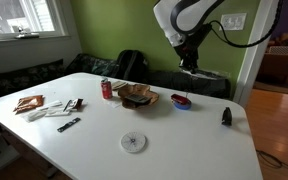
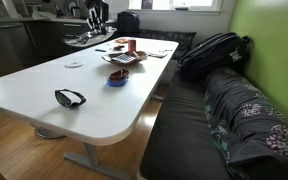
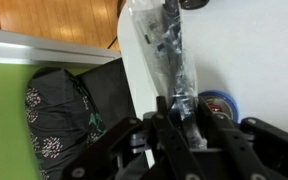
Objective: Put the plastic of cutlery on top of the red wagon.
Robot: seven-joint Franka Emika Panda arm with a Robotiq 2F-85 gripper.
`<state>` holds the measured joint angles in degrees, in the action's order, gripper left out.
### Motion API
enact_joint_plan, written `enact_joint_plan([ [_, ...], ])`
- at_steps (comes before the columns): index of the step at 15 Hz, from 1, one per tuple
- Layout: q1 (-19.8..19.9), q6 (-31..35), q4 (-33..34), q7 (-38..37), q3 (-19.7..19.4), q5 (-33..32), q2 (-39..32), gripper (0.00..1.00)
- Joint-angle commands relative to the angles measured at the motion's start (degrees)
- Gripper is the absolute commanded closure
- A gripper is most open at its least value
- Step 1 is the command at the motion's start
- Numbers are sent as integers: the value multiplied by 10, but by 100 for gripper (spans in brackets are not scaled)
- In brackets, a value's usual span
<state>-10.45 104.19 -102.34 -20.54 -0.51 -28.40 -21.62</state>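
Clear, glossy plastic over grey-dark cutlery makes up the plastic of cutlery (image 3: 165,45), a long, narrow, crinkled packet. In the wrist view the jaws of the gripper (image 3: 174,108) are clamped on one end of it, holding it off the bench (image 1: 184,140). In an exterior view, from left to right, a red soda can (image 1: 107,88) stands on the white bench, then the red wagon with blue parts sits roughly below the raised gripper.

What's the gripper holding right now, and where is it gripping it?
The gripper holds the plastic of cutlery, pinched near one end. The rest of the clear packet sticks out past it in the wrist view.
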Motion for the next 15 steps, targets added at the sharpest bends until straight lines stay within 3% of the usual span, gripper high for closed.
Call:
enact_joint_plan([
  [1, 25, -21, 92, -5, -10, 55, -108, 92],
  [7, 31, -58, 278, 45, -33, 73, -257, 92],
  [12, 5, -201, 430, 50, -32, 92, -347, 92],
  [15, -1, -238, 488, 44, -36, 95, -385, 92],
])
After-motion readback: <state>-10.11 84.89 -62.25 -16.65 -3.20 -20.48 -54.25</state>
